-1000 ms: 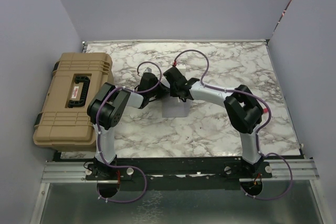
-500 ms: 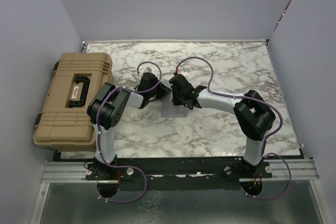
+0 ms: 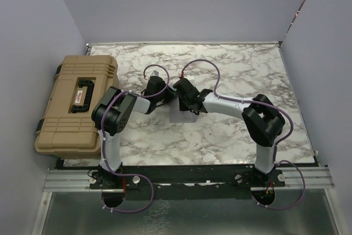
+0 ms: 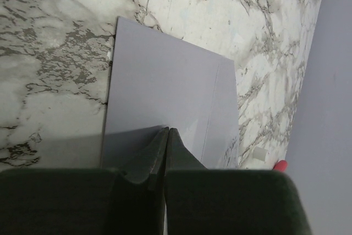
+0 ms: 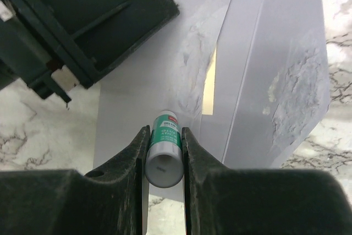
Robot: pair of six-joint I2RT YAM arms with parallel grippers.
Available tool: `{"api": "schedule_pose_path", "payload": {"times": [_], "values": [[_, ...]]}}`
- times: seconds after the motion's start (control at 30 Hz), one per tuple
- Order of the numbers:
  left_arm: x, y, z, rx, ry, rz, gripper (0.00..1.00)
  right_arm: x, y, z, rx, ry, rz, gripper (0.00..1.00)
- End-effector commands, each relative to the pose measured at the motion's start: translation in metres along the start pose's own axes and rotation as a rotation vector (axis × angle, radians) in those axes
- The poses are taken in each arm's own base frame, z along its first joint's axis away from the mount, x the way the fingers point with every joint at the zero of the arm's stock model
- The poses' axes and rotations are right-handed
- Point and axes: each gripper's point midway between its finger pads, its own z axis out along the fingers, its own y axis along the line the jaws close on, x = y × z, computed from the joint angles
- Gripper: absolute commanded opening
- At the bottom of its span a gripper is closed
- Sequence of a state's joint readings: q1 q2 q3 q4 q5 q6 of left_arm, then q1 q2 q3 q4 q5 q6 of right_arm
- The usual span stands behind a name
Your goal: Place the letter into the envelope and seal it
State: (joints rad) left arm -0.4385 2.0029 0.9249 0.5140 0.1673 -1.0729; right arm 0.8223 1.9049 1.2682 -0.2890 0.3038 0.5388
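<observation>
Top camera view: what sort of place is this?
Probably a robot lab cell: marble-patterned table boxed in by plain lavender walls, left arm and right arm bolted to a metal rail, tan hard case alongside.

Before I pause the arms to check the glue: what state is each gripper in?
Left gripper: closed, empty, tips on the envelope.
Right gripper: closed on a glue stick.

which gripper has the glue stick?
The right gripper: it grips the green-and-white glue stick over the envelope. The left gripper is shut and empty.
</observation>
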Motion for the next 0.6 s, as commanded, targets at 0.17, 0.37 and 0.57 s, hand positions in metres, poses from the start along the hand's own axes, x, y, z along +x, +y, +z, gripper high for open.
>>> {"api": "schedule_pose_path", "payload": {"times": [0.17,0.37,0.57], "values": [[0.039,0.115,-0.008,-0.359,0.099,0.017,0.0,0.002,-0.037,0.041,0.166,0.061,-0.041,0.0],[0.038,0.118,-0.008,-0.367,0.094,0.019,0.0,-0.01,-0.045,0.056,0.205,0.057,-0.011,0.0],[0.037,0.118,-0.008,-0.372,0.087,0.014,0.0,0.002,-0.037,0.037,0.14,0.094,-0.023,0.0]]}}
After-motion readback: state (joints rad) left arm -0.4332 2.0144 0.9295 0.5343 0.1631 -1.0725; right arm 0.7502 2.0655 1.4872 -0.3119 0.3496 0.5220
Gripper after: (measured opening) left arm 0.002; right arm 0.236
